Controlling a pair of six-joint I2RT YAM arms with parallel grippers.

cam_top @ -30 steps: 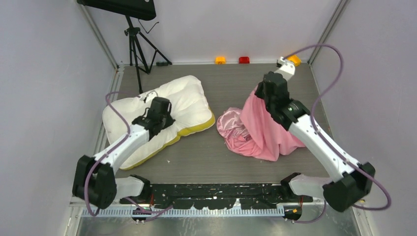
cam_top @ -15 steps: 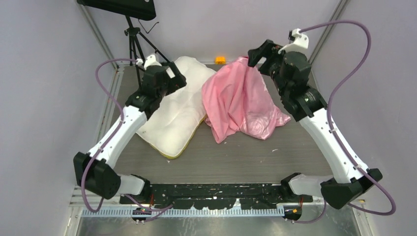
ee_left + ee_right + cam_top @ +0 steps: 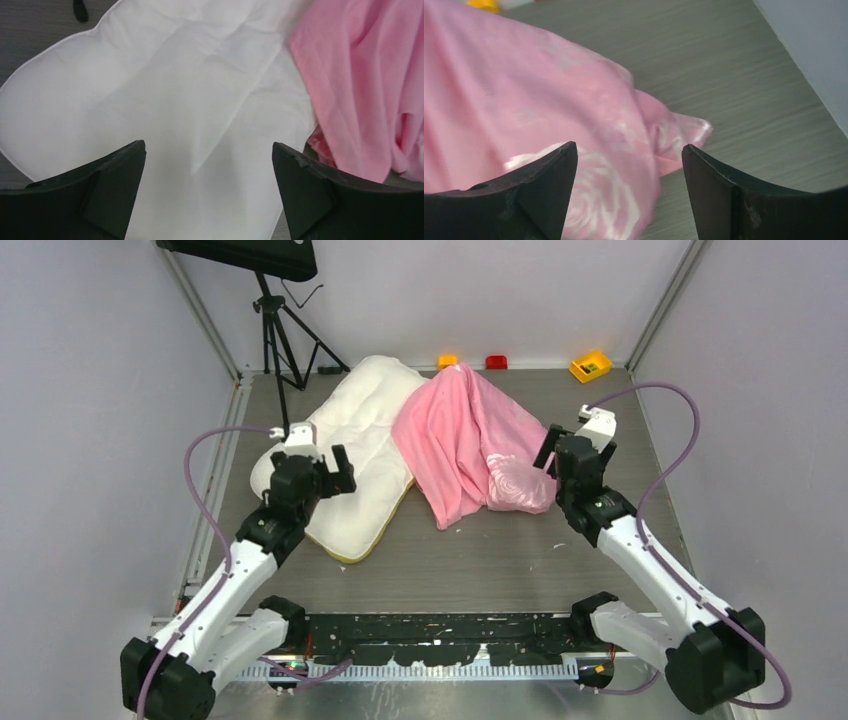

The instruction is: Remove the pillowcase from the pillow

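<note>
Left arm (image 3: 235,560) reaching forward and slightly inward from its base, left gripper (image 3: 322,462) held well above the table and pointing away, jaws spread wide, right arm (image 3: 645,560) bent at the elbow, forearm angled inward, right gripper (image 3: 563,450) tipped slightly down, jaws wide apart too, both grippers at much the same reach.

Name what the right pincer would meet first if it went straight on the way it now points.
Most likely the pillowcase: the right pincer, open, points at its rose-patterned pink folds, which fill the gap ahead. How near is unclear; the table lies beyond.
</note>
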